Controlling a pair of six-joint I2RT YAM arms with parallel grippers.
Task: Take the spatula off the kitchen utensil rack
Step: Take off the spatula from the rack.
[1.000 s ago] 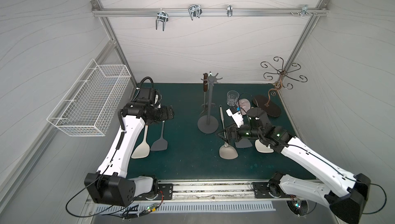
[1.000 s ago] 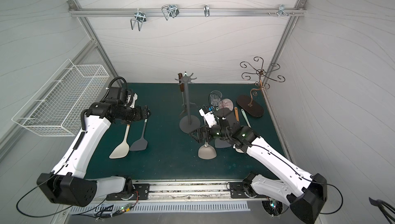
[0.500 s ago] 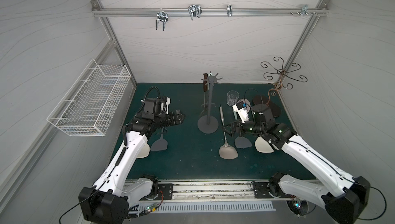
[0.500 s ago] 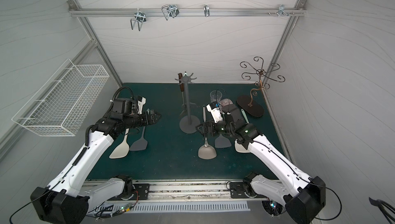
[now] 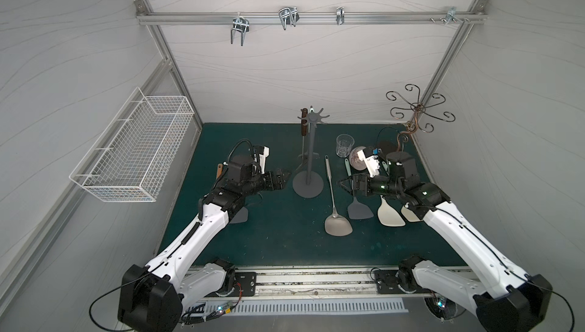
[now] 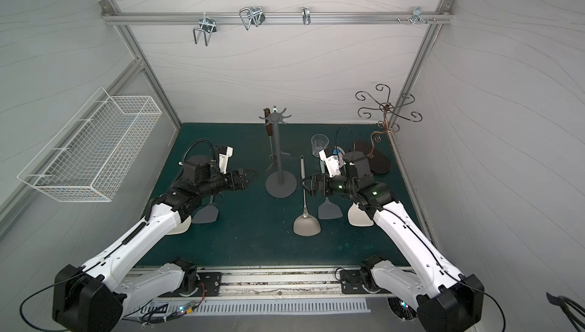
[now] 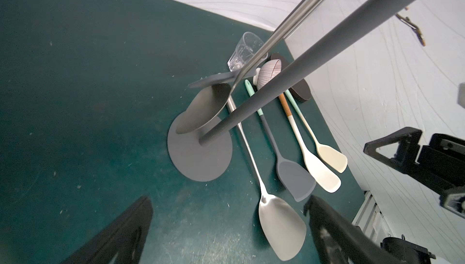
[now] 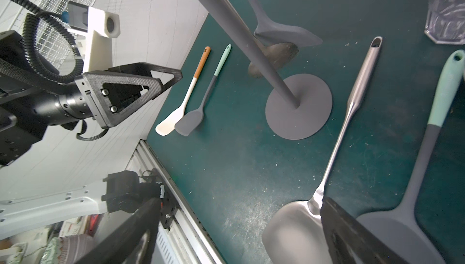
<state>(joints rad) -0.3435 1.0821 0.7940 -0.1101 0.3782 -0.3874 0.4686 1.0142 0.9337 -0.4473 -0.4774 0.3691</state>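
— Green mat (image 5: 285, 245) inside white walls. Whereabouts of the kitchen utensil rack (image 5: 309, 156)?
— Mid-mat, upright, round base flat on the green.
— And on it?
— Brown-handled steel spatula (image 5: 304, 123), hooked on a prong of the crown, hanging down alongside the pole. Mint-handled grey spatula (image 7: 216, 80) on a prong behind, blade low, behind the base.
— Left gripper (image 5: 284, 177)?
— Level, just beside the base, pointing at the pole. Spread wide, clasping nothing.
— Right gripper (image 5: 342, 185)?
— Across the base from its twin, by a loose steel turner (image 5: 338, 229) lying on the mat. Likewise agape, nothing between the fingers.
— Touching either hung spatula?
— Apart from both, going by the wrist views.
— Elsewhere?
— Glass (image 5: 344, 145) near the back; loose grey spatula (image 5: 359, 211) and two cream spatulas (image 5: 391, 218) flat on the mat beside the turner; wire basket (image 5: 126, 156) on the left wall.
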